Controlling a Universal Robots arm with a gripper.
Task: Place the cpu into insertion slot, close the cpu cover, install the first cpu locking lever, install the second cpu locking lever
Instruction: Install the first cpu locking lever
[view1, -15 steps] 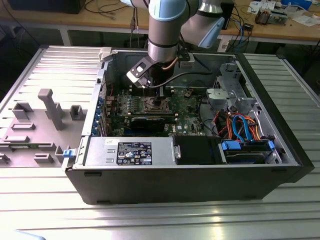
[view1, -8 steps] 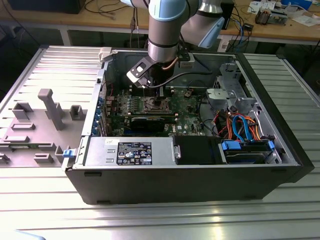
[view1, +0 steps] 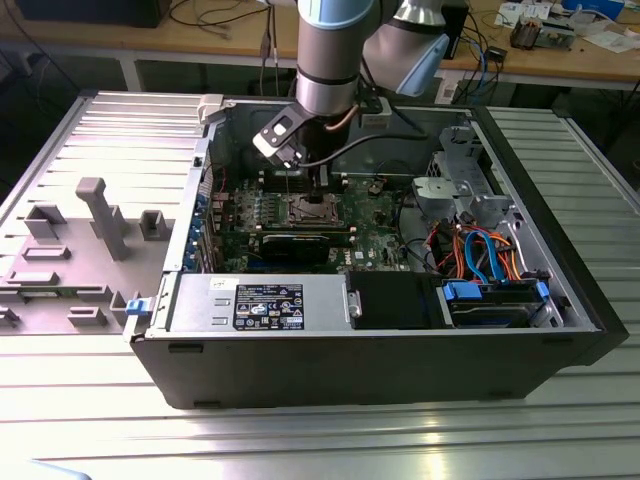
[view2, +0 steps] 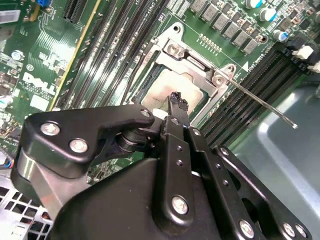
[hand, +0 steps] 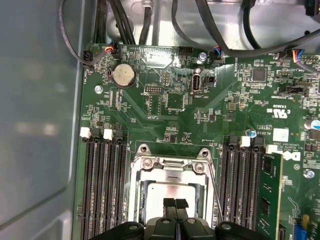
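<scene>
We see the gripper clenched, the two fingertips pressed together with nothing between them. It hangs just above the cpu. We can't tell if it touches the cpu.

The cpu sits in the insertion slot, silver top up. The cpu cover lies flat over it, and the chip shows through the cover's window. In the second wrist view a thin locking lever runs out from the cover's corner and across the neighbouring memory slots. These banks flank the slot on both sides, and one holds a green memory module. Further up the motherboard there's a coin cell.

All of this is inside the open computer case, which lies on its side. Along its near wall is the power supply. On the exterior view's right are a blue drive bay and orange and blue cables. The arm comes down into the case from above.

The case rests on a ribbed metal table, with a grey fixture plate on the exterior view's left. Behind it is a wooden workbench with clutter on it.
</scene>
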